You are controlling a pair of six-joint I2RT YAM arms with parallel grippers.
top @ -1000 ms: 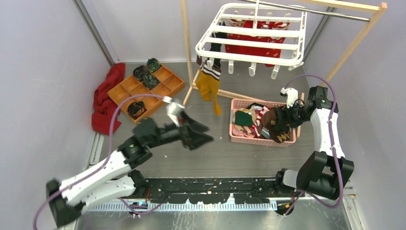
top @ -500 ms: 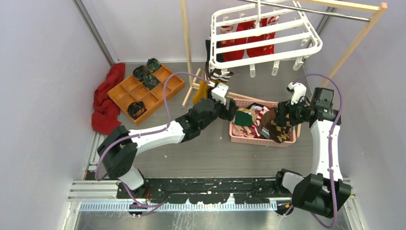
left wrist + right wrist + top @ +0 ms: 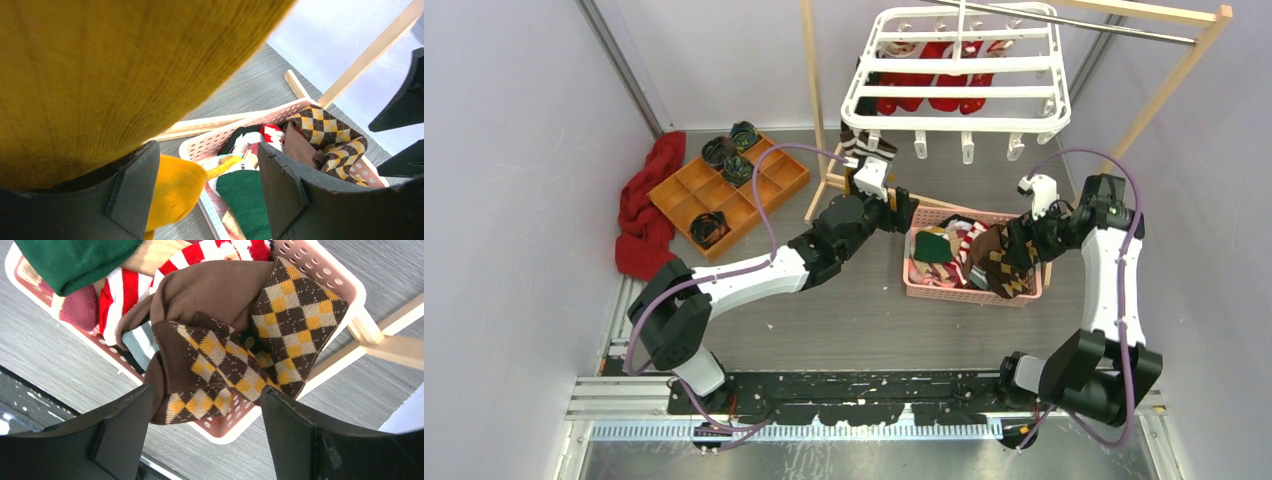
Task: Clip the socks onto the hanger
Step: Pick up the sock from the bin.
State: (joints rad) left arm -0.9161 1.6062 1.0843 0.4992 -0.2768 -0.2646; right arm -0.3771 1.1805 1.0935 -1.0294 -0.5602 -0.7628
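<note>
Reaching left gripper (image 3: 898, 212): jaws spread, nothing pinched; it was raised just under the hanger's near-left corner, up against a hanging sock.
Left fingers (image 3: 132, 195): the toe of the mustard sock (image 3: 100, 75) lay against the inner face of one; the rest of that sock draped close across the wrist camera, blurred.
Right gripper (image 3: 206, 390): jaws wide apart, holding nothing, poised over the brown argyle sock (image 3: 215, 360) without visible contact.
Argyle sock: heaped on top at the right end of the pink basket (image 3: 325, 270), partly spilling over its rim, among green and red-and-white striped socks.
Hanger (image 3: 954, 65): white frame hung from the rod of the wooden rack (image 3: 1169, 90), roughly level; red socks (image 3: 934, 95) hung beneath its far side, and the mustard sock's striped cuff sat at the near-left corner.
Table (image 3: 824, 320): grey surface; the basket stood right of centre beside the rack's foot.
Far left: an orange tray (image 3: 694, 180) with dark rolled bundles in some compartments, a red cloth (image 3: 649, 200) touching its left side.
Room: pale lilac walls (image 3: 514, 200) on three sides.
</note>
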